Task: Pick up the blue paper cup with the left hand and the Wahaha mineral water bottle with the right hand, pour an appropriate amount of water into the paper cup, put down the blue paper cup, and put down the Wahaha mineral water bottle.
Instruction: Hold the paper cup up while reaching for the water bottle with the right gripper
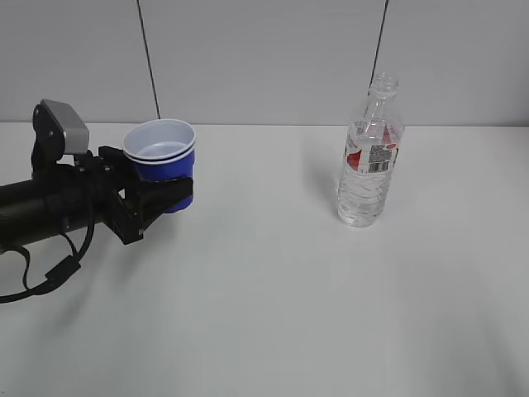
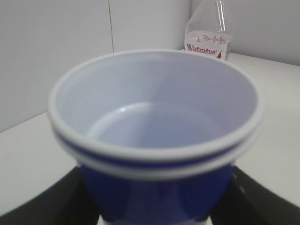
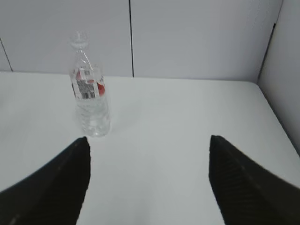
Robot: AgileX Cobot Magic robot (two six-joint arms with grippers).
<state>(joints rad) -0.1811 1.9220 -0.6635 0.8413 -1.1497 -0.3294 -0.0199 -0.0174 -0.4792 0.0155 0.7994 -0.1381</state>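
Observation:
The blue paper cup (image 1: 161, 157) is held upright above the left of the table, and my left gripper (image 1: 169, 194) is shut on its lower wall, one black finger on each side. In the left wrist view the blue paper cup (image 2: 154, 140) fills the frame, white inside with a double rim. I cannot tell whether it holds water. The Wahaha mineral water bottle (image 1: 370, 161) stands upright and uncapped at the right, apart from both grippers. My right gripper (image 3: 149, 140) is open and holds nothing. The bottle (image 3: 91, 96) is well ahead of it and to its left.
The white table (image 1: 273, 314) is backed by a grey panelled wall (image 1: 264, 58). A side wall (image 3: 283, 79) rises at the table's right edge in the right wrist view. The bottle's label (image 2: 207, 44) shows behind the cup's rim.

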